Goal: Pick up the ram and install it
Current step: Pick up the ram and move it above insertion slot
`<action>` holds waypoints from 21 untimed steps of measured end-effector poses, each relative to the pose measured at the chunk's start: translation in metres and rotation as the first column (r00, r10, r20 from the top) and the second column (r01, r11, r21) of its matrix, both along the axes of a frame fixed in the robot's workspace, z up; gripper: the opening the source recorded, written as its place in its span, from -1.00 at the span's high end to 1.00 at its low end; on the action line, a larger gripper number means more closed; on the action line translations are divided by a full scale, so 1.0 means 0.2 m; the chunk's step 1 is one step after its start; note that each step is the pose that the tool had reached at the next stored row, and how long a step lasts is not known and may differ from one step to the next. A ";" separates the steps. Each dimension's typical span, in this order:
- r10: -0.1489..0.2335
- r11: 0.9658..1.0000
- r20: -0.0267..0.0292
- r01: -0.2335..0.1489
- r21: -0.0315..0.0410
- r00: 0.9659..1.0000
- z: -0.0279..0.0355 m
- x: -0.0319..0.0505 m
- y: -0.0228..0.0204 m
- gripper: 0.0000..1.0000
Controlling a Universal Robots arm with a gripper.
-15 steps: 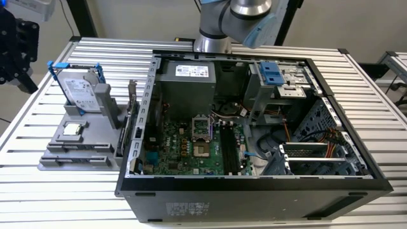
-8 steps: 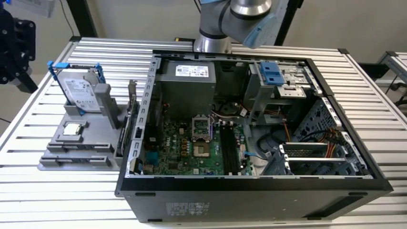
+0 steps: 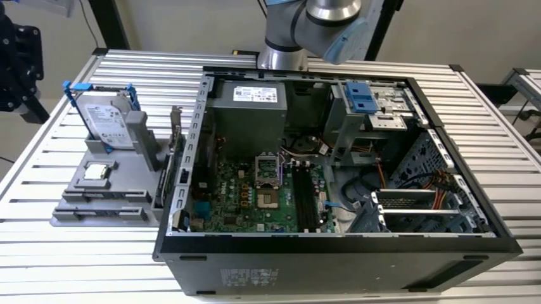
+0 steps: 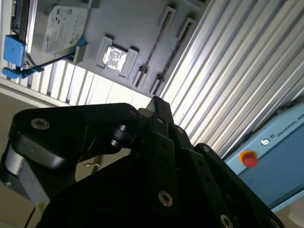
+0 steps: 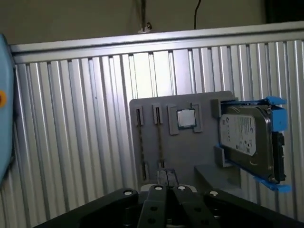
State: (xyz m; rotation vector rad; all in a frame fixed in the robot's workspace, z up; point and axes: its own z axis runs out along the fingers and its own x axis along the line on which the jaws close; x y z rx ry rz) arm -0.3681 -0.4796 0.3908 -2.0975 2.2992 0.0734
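Ext. view high over PC case; both wrist views share gray tray.

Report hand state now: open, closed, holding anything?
Hand: closed, fingertips together, holding nothing. The ram is not in it.

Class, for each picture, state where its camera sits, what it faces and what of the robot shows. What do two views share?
Exterior view: above the table, looking down into the open computer case; the arm shows beyond it.
First wrist view: on the arm, facing the gray holder past the tool.
Second wrist view: on the arm, facing that holder over the tool.
Shared: the ram and hard drive in both wrist views.
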 end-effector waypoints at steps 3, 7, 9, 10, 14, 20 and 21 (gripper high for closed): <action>0.055 0.998 0.000 -0.055 0.000 0.998 -0.002 0.000 0.000 1.00; 0.129 0.992 0.002 -0.129 0.000 0.992 -0.003 0.000 0.000 1.00; 0.151 0.988 0.002 -0.151 0.000 0.988 -0.003 0.000 0.000 1.00; 0.154 0.988 0.002 -0.154 0.000 0.988 -0.003 0.000 0.000 1.00; 0.155 0.988 0.002 -0.155 0.000 0.988 -0.004 0.012 0.000 1.00; 0.147 0.989 0.003 -0.147 0.000 0.989 -0.009 0.032 0.000 1.00; 0.147 0.989 0.003 -0.147 0.000 0.989 -0.009 0.032 0.000 1.00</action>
